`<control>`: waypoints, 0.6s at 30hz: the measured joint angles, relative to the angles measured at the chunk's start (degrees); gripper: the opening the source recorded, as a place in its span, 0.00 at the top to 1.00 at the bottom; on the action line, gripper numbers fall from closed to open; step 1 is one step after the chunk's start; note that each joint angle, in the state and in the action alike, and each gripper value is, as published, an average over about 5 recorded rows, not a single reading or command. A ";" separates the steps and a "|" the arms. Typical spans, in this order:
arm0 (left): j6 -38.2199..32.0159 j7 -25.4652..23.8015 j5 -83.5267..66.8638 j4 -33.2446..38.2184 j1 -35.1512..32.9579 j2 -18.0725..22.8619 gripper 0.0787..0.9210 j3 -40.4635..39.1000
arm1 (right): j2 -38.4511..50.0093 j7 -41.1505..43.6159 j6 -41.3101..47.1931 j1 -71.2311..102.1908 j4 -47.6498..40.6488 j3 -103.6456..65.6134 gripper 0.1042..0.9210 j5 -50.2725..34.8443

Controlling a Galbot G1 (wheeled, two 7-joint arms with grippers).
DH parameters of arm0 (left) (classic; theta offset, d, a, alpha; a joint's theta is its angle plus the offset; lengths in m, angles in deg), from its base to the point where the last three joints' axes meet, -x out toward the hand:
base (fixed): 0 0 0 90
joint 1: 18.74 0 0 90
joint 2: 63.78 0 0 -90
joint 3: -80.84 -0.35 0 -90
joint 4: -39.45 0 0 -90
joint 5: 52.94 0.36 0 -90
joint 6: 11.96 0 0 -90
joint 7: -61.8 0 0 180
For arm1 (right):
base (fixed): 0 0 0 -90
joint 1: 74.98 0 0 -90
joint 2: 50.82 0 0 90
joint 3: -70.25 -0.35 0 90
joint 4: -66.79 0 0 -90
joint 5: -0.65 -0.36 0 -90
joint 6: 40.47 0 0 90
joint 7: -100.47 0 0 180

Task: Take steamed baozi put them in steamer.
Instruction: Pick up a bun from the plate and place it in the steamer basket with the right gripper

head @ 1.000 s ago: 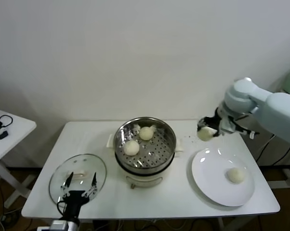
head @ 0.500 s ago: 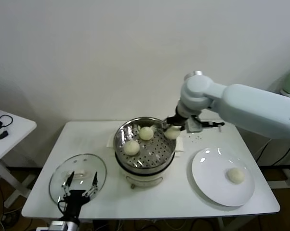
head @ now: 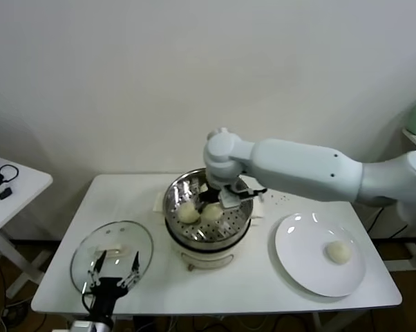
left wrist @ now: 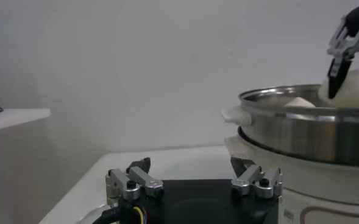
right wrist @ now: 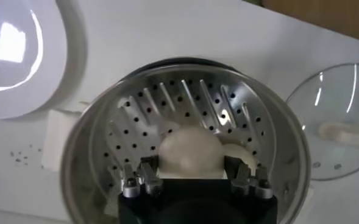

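Note:
The steel steamer (head: 244, 207) stands mid-table. My right gripper (head: 212, 201) reaches down into it, shut on a cream-white baozi (head: 212, 211) held just above the perforated tray. In the right wrist view the right gripper (right wrist: 191, 169) has that baozi (right wrist: 189, 151) between its fingers, over the steamer tray (right wrist: 185, 100). Another baozi (head: 187, 213) lies on the tray beside it, partly hidden in the right wrist view (right wrist: 245, 159). One baozi (head: 338, 252) lies on the white plate (head: 298, 256). My left gripper (head: 112, 271) is open and empty at the table's front left.
The round glass lid (head: 128, 238) lies flat at front left, under the left gripper. The left wrist view shows the left gripper (left wrist: 194, 182), the steamer's side (left wrist: 301, 131) and the right gripper with its baozi (left wrist: 355, 90) above the rim. A side table (head: 14, 187) stands at far left.
My right arm has swung left from beside the plate to over the steamer, carrying the baozi, and lowered it into the pot. The left arm has not moved.

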 measured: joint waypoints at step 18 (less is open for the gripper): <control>-0.15 -0.02 0.21 -1.11 0.26 0.29 0.12 -0.26 | -1.42 0.35 0.65 1.04 -0.72 3.60 0.27 -4.05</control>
